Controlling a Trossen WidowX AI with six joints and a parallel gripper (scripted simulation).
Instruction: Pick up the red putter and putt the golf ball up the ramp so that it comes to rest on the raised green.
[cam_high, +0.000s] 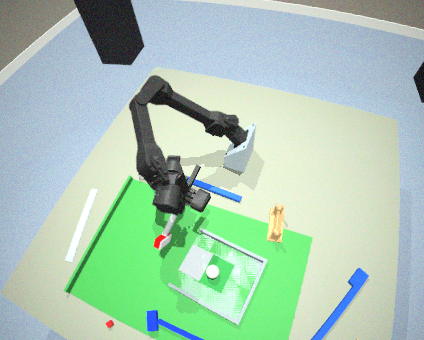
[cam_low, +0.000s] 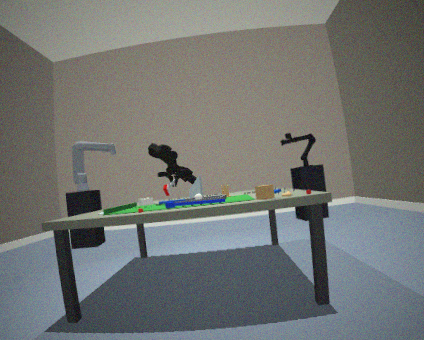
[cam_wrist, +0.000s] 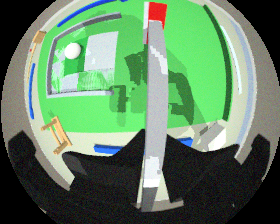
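My gripper (cam_wrist: 149, 132) is shut on the red putter, whose grey shaft and red head (cam_high: 160, 241) (cam_low: 166, 190) (cam_wrist: 157, 14) hang down in front of it. The head is raised above the green mat, left of the ramp in the top view. The white golf ball (cam_high: 212, 271) (cam_low: 198, 196) (cam_wrist: 73, 50) is on the dark green square of the raised green (cam_high: 223, 280) (cam_wrist: 74, 66), close to the top edge of the pale ramp (cam_high: 195, 263) (cam_wrist: 101, 51). The putter head and the ball are well apart. Whether the ball is still moving cannot be told.
Grey rails (cam_high: 235, 246) edge the raised platform. A dark green wall (cam_high: 100, 232) borders the mat. A wooden stand (cam_high: 276, 225), a blue bar (cam_high: 217, 190) behind the mat, two blue putters (cam_high: 152, 320) (cam_high: 357, 280), a white bar (cam_high: 81, 225) and a red cube (cam_high: 110, 324) lie around.
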